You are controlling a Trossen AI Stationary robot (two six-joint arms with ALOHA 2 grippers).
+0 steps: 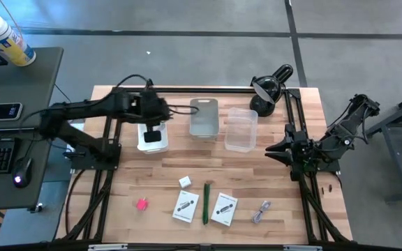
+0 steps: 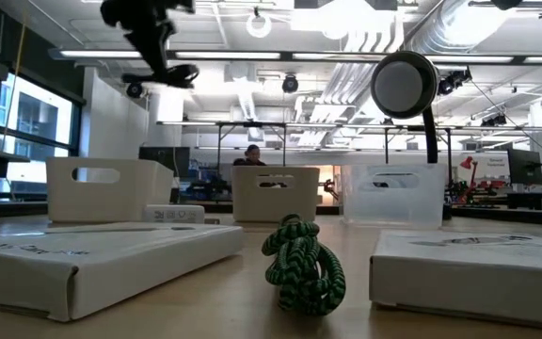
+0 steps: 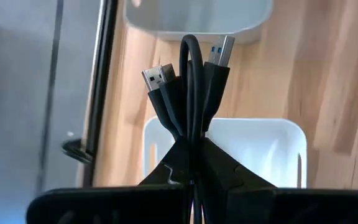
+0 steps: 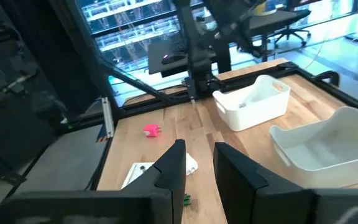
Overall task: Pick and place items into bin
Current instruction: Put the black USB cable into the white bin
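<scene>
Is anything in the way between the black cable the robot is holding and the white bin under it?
Nothing visible. The left end effector holds the black cable directly above the open white bin.

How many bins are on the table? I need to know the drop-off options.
3, in a row at the table's far side: a white bin under the left gripper, a grey bin in the middle, a clear bin beside the lamp.

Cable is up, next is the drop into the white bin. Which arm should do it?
Left. Its pincer is shut on the black cable directly above the white bin. The right pincer is open, empty, parked at the table's right edge.
</scene>
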